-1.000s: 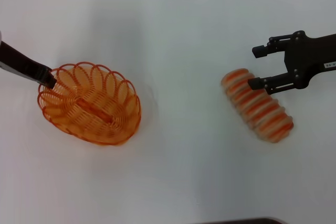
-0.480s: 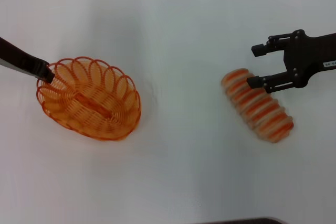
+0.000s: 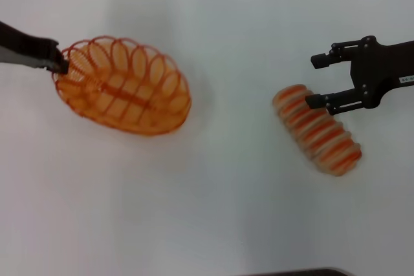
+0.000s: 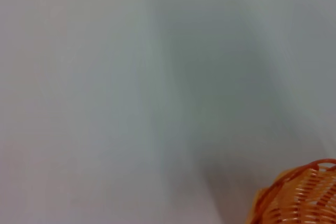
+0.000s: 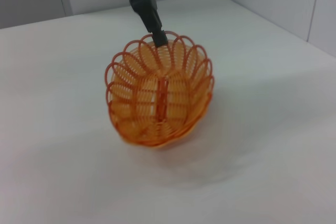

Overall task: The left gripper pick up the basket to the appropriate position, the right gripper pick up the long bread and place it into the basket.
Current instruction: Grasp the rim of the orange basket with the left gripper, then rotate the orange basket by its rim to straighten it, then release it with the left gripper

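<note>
Long bread [image 3: 317, 130] lies nearest on white table [image 3: 220, 211], R side, angled, well apart from basket. Right gripper [image 3: 313, 82] sits just over bread's far end w/ jaws spread wide, empty; lower finger right at the loaf, contact unclear. Farther back on L, left gripper [image 3: 59, 64] is clamped on rim of basket [image 3: 123, 86], which tilts, lifted off table.

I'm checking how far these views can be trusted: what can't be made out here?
- Head view: the left claw tips are lost in the basket rim loops, so the exact grip is unclear.
- Left wrist view: only a basket corner shows, cut off by the edge.
- Head view: whether the open right claw touches the long bread.
</note>
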Robot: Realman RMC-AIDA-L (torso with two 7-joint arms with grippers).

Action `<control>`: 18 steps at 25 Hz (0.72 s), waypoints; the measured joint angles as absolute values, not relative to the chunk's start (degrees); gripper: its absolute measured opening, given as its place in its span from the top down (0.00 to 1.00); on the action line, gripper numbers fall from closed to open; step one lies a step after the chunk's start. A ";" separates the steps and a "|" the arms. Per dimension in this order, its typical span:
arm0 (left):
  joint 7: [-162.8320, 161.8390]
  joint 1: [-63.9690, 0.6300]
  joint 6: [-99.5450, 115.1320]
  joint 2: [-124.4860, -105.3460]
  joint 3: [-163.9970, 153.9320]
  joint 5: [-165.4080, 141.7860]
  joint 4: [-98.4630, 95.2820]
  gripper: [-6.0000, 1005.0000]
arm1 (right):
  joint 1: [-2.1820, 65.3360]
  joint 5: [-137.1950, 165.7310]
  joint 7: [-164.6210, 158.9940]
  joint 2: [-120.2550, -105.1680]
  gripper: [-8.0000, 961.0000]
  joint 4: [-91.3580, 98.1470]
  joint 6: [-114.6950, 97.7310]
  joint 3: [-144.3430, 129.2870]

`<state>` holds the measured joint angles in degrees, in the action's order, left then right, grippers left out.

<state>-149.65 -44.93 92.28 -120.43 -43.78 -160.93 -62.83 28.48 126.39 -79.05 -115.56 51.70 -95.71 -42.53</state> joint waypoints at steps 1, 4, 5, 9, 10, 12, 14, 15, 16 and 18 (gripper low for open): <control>-150.29 -45.02 92.52 -120.43 -42.67 -159.85 -62.84 0.93 | 28.47 126.39 -78.96 -115.46 0.15 51.70 -95.77 -42.53; -152.53 -44.90 92.55 -120.61 -41.41 -157.80 -62.85 0.93 | 28.48 126.39 -78.54 -115.16 0.15 51.70 -95.90 -42.62; -153.31 -44.77 92.29 -120.83 -41.32 -157.24 -62.85 0.93 | 28.48 126.39 -78.19 -115.07 0.15 51.73 -95.93 -42.68; -155.94 -44.16 90.45 -122.46 -40.86 -156.10 -62.85 0.93 | 28.57 126.45 -76.50 -114.76 0.15 51.84 -95.89 -42.93; -156.25 -44.04 90.02 -122.77 -40.78 -156.09 -62.86 0.93 | 28.64 126.51 -75.98 -114.65 0.15 51.87 -95.84 -42.98; -157.86 -43.50 88.23 -123.61 -40.74 -156.08 -62.87 0.93 | 28.79 126.94 -75.29 -114.49 0.15 51.90 -95.81 -43.02; -159.42 -43.01 86.63 -123.95 -41.00 -156.03 -62.58 0.93 | 29.06 127.98 -74.62 -114.39 0.15 51.91 -95.78 -43.06; -160.39 -42.64 85.64 -124.09 -41.18 -155.62 -62.30 0.93 | 29.21 128.84 -74.34 -114.38 0.15 51.91 -95.62 -43.07; -160.95 -42.32 84.98 -124.17 -41.28 -155.20 -62.14 0.93 | 29.30 129.44 -74.13 -114.37 0.15 51.92 -95.48 -43.07; -162.03 -41.40 83.47 -124.29 -41.70 -153.82 -62.00 0.93 | 29.42 130.52 -73.66 -114.36 0.15 51.93 -95.13 -43.07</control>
<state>-162.03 -41.40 83.47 -124.29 -41.70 -153.82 -62.00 29.42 130.52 -73.66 -114.36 51.93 -95.13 -43.07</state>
